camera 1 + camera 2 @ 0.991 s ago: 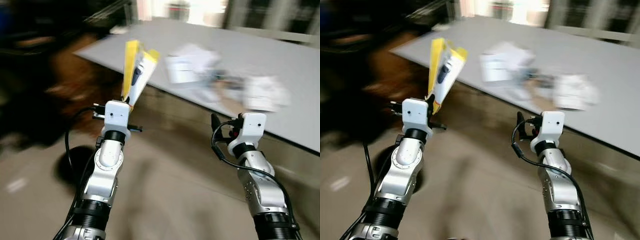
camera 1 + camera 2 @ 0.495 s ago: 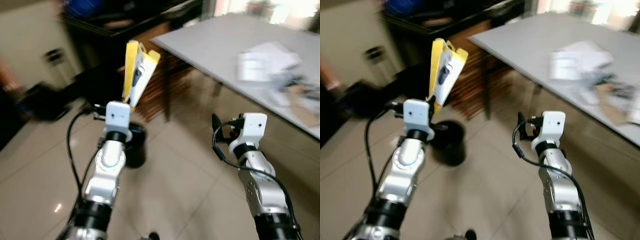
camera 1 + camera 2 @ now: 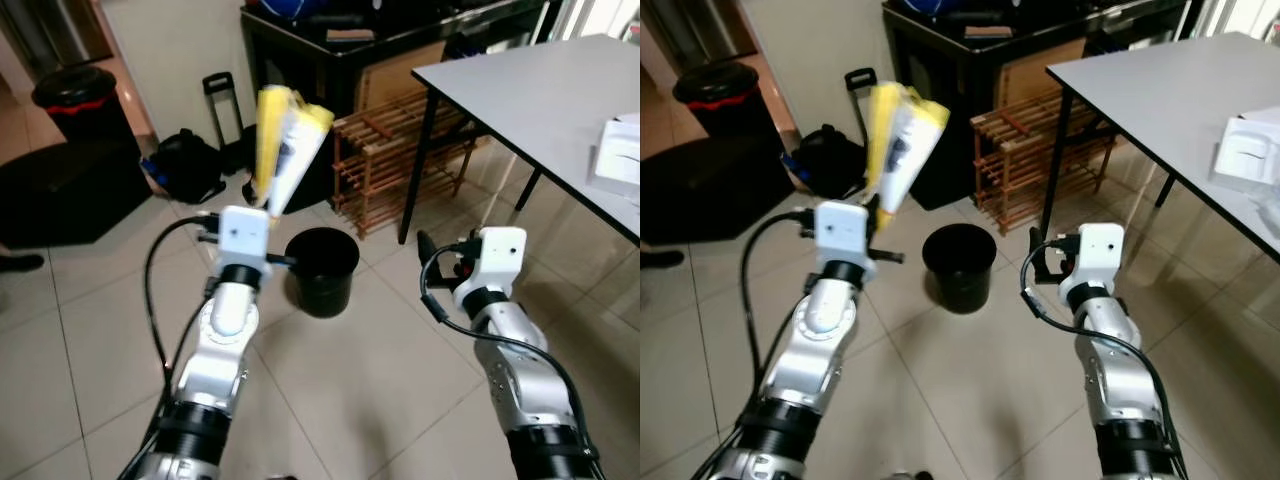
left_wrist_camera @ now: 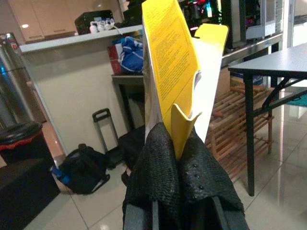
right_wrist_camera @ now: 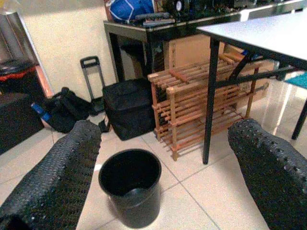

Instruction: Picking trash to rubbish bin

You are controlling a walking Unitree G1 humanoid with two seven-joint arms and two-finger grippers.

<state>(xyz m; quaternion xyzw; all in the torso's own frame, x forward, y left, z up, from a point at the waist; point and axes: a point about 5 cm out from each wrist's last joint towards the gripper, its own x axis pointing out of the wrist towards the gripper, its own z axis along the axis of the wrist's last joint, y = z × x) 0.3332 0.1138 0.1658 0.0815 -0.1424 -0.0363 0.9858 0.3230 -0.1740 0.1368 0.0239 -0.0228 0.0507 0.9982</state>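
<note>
Currently the head camera faces the floor area beside the counter (image 3: 560,90), whereas half a second ago it was swinging past the counter edge with heavy blur; one second ago the counter filled the upper frame. This shift is camera motion from the robot turning, not movement of the objects. Judgement: the robot has turned away from the pick-up site and now has the drop-off target in sight, so the carry phase is nearly complete.

Nearest the camera, the left gripper (image 3: 262,205) is raised at 10 o'clock of the frame centre. Its jaws are clenched on the lower edge of the yellow and white retail package (image 4: 175,81), which stands upright above them. The right gripper (image 3: 1040,255) is held at 3 o'clock, carrying nothing; in its wrist view the jaws are spread wide apart and touch nothing.

Beyond the grippers, the black rubbish bin (image 5: 130,184) stands open on the tiled floor, near frame centre, between the two arms. The package is above and at 10 o'clock of the bin, not yet over its mouth.

Farther back, at 1 o'clock, a wooden rack (image 3: 400,150) stands under the counter; a black bag (image 3: 185,165) lies at 11 o'clock.
</note>
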